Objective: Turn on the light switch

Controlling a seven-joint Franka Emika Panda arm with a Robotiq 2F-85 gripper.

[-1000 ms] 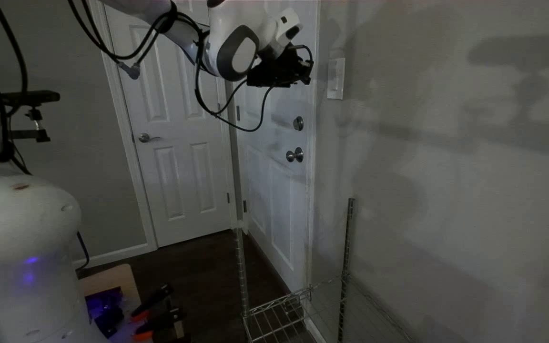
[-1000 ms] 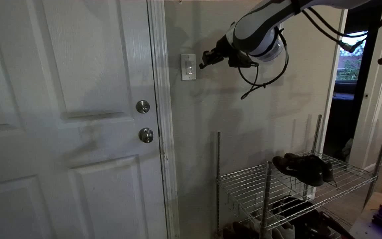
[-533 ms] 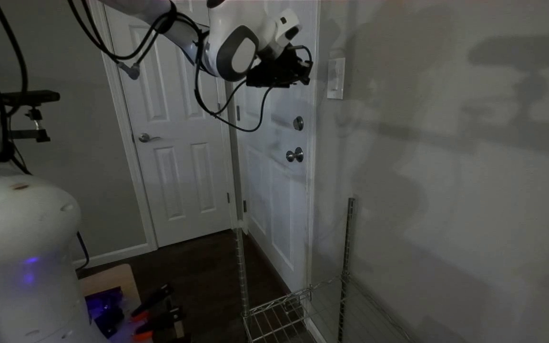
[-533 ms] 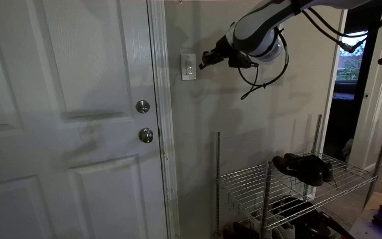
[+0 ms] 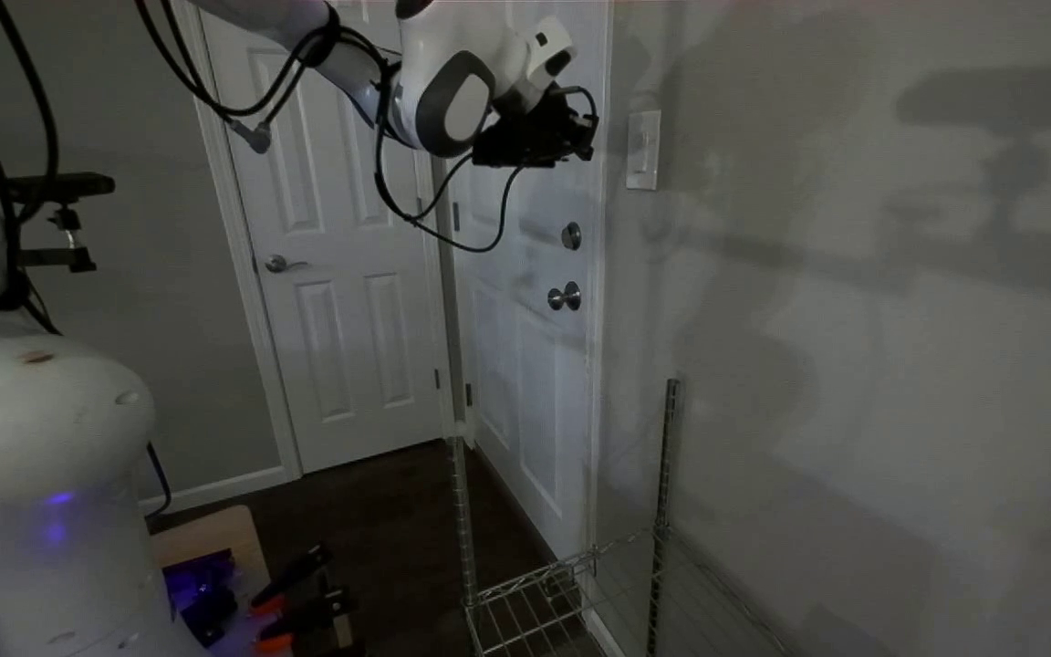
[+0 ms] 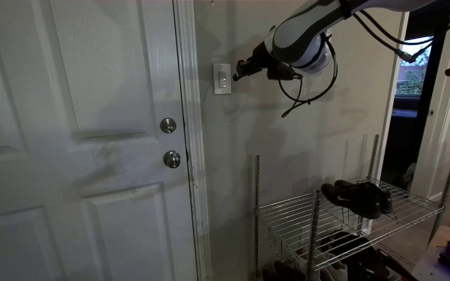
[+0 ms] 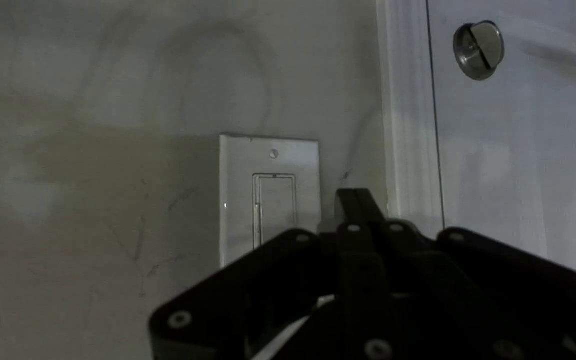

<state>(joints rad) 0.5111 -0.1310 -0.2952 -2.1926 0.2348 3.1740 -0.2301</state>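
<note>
The light switch (image 6: 222, 79) is a white upright plate with a paddle at its centre, on the wall beside the door frame. It also shows in an exterior view (image 5: 643, 151) and in the wrist view (image 7: 274, 200), where my gripper hides its lower part. My black gripper (image 6: 236, 74) is at about the plate's height, seen just right of it, and looks apart from it. It also shows in an exterior view (image 5: 591, 141), left of the plate. In the wrist view, the gripper's fingers (image 7: 360, 205) are together and empty, seen over the wall between plate and door frame.
A white door (image 6: 111, 164) with a deadbolt (image 6: 168, 125) and a round knob (image 6: 172, 159) stands beside the switch. The deadbolt also shows in the wrist view (image 7: 478, 50). A wire rack (image 6: 287, 207) with black shoes (image 6: 358, 197) stands below the arm. Cables hang from the arm.
In an exterior view my gripper and arm have shifted very slightly left, closer to the switch. The hanging cables moved with them. The switch looks unchanged.
</note>
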